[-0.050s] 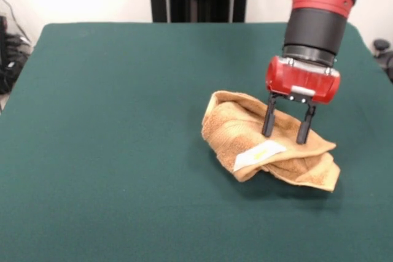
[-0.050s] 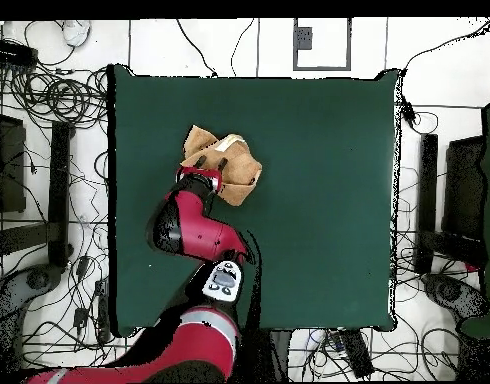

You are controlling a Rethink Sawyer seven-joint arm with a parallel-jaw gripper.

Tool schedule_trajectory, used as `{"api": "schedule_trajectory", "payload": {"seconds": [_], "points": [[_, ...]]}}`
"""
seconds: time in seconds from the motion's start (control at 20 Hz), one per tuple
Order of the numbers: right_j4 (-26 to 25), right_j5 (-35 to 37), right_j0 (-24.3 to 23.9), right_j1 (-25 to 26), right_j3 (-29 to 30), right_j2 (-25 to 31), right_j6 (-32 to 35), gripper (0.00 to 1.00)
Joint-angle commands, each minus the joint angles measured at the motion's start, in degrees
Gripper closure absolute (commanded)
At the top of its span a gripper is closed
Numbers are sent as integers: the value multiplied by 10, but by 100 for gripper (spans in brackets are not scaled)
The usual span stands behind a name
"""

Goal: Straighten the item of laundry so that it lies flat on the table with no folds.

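The item of laundry [image 1: 245, 128] is a tan terry towel lying crumpled and folded over itself on the right half of the green table [image 1: 123, 121]. A small white-yellow tag [image 1: 259, 154] shows on its near fold. My gripper [image 1: 287, 134] stands open directly over the towel, its two black fingers [image 1: 269, 118] pointing down with tips at the cloth's top fold and nothing held between them. In the overhead view the towel [image 2: 234, 165] sits left of the table's [image 2: 319, 200] middle, partly covered by my gripper [image 2: 201, 180] and red arm.
Cables and equipment lie on the floor around the table [image 2: 49, 100] in the overhead view. Green surface spreads wide to the left of the towel in the front view.
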Motion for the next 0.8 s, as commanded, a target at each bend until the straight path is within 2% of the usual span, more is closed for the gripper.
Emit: {"api": "schedule_trajectory", "payload": {"seconds": [0.05,0.8], "points": [[-35,26,-14,22,-13,111,134,0],[-97,-4,-64,3,5,181,165,0]]}}
